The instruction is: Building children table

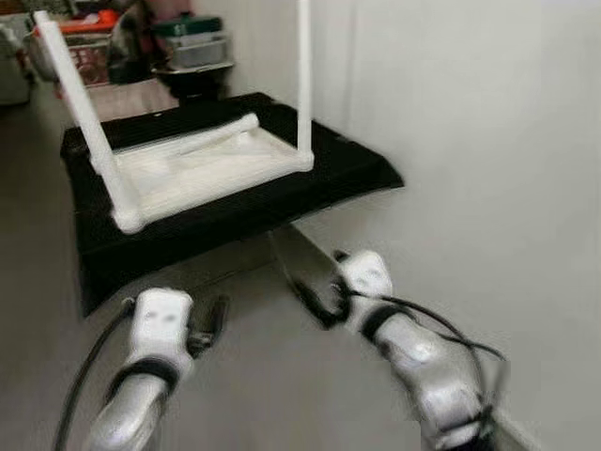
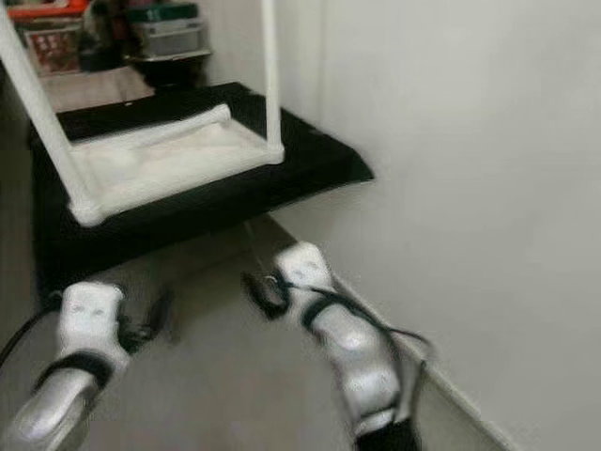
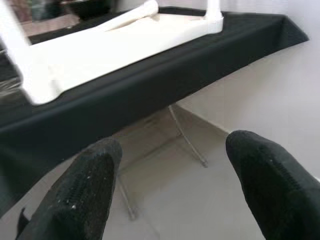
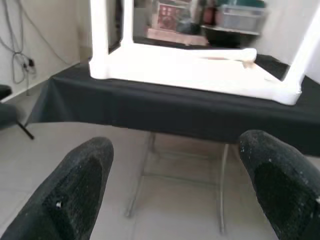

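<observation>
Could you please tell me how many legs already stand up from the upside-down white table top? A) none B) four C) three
C: three legs rise from the corners of the top, while a fourth leg lies loose on it.

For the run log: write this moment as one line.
stage: approach | white table upside down on black-draped stand, three legs up, one leg lying loose | left gripper open, empty | right gripper open, empty

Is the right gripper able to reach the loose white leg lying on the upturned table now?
Probably not yet. The right gripper hangs open, low before the black cloth, apart from it. The loose leg lies across the upturned table, behind the upright leg.
</observation>
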`<state>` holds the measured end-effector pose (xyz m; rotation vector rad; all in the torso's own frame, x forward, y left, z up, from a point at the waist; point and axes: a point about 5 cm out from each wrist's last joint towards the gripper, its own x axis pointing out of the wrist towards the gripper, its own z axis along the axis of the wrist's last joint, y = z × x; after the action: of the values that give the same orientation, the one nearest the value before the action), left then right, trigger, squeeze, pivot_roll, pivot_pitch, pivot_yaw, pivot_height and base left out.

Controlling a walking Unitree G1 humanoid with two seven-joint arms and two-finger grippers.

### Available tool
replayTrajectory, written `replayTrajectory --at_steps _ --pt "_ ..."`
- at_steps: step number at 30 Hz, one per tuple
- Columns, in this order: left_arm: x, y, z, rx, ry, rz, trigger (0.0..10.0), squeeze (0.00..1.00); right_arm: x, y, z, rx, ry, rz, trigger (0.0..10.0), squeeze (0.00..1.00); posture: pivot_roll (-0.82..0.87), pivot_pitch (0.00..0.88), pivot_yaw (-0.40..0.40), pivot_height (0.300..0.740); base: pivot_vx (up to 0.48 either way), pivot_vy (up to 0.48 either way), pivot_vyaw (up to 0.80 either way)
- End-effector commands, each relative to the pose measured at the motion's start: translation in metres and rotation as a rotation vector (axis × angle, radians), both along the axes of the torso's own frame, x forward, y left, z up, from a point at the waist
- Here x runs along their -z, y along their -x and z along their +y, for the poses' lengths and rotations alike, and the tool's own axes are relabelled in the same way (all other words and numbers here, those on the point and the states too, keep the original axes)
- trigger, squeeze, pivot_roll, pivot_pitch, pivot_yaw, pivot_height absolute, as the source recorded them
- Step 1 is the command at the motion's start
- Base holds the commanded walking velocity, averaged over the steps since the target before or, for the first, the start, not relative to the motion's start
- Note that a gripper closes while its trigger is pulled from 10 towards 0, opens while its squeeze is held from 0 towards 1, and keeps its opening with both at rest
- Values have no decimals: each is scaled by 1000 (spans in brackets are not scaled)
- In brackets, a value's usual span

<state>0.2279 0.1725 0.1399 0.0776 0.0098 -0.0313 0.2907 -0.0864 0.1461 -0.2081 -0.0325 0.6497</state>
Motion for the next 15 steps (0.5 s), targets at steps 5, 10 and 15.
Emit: replayTrajectory --at_steps 5,10,15 --pt "0 1 -4 20 2 -3 10000 0 6 1 -6 5 35 10 10000 0 -59 14 -3 740 360 0 800" --pt "0 1 -4 22 0 -3 10000 0 7 4 -3 -33 43 11 10000 0 -57 14 0 740 356 0 800" --pt "-1 0 -3 22 -1 -3 10000 0 6 4 -1 -45 33 9 10000 0 -59 21 9 740 352 0 800"
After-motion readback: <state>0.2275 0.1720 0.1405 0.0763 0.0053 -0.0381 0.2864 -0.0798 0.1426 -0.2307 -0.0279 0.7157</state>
